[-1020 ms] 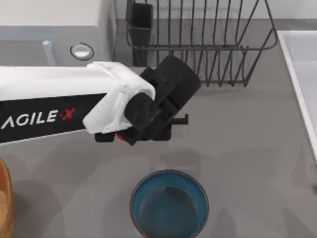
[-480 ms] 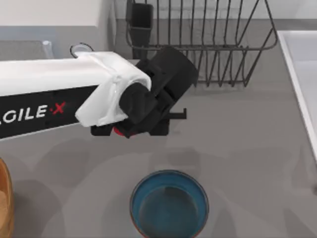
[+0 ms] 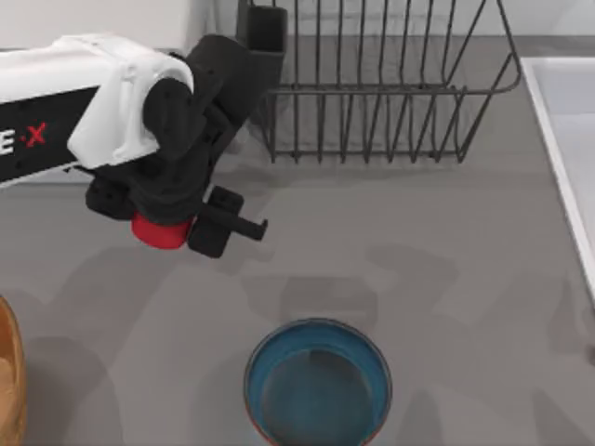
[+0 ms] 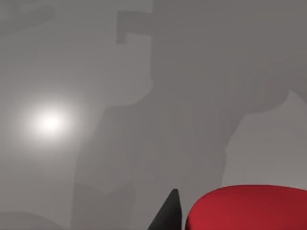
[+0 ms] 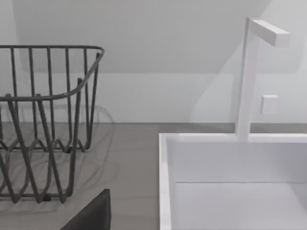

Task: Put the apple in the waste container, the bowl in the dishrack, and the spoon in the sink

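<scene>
The grey table (image 3: 446, 279) spreads under everything, with the left arm (image 3: 65, 111) reaching in from the top view's left across its upper part. The dishrack (image 3: 381, 93) stands at the far edge, right of centre, its upright black bars empty and its dark utensil cup (image 3: 265, 37) at the left corner; the right wrist view sees the same rack (image 5: 48, 124) beside the sink (image 5: 165, 191), whose pale rim also runs down the table's right edge in the top view (image 3: 558, 158), with a white faucet (image 5: 247, 76) rising behind the basin. The bowl (image 3: 318, 383) sits near the front edge, about mid-table, upright and teal-blue inside, well apart from the rack. At the lower left corner only a curved tan edge of the waste container (image 3: 9, 381) is seen. The left gripper (image 3: 191, 228) hangs above the table left of centre, between the container and the bowl but nearer the far side, its fingers clamped on the apple (image 3: 158, 232), which peeks out red beneath the black wrist; in the left wrist view the apple (image 4: 249, 208) sits right against a dark fingertip (image 4: 168, 215) over bare table. The right gripper's dark finger (image 5: 93, 215) shows at the edge of its own wrist view; whether that tool is apart or together I cannot tell.
</scene>
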Robot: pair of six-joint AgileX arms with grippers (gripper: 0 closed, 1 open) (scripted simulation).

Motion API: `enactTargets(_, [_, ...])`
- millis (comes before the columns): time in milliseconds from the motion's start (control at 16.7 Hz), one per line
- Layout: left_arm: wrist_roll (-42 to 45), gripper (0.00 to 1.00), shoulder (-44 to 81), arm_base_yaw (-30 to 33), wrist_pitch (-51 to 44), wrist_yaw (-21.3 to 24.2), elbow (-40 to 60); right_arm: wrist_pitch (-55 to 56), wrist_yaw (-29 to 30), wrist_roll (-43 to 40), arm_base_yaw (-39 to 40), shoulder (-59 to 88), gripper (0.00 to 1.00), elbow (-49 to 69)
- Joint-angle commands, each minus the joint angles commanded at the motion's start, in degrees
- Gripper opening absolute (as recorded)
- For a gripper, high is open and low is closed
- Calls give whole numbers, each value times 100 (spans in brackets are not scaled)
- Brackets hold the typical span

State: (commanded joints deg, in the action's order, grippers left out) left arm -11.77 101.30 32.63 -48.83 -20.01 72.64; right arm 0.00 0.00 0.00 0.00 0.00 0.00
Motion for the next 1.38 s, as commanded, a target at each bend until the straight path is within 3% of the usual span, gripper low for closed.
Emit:
enactTargets(900, [10407, 0, -1281, -4566, -2991, 2953, -419, 0, 0, 0, 0, 0, 100, 0])
enactTargets(1140, [12174, 0, -1803, -5481, -3376, 3612, -616, 0, 0, 0, 0, 0, 100, 0])
enactTargets(1380, [12964, 0, -2086, -5938, -3558, 3967, -726, 0, 0, 0, 0, 0, 100, 0])
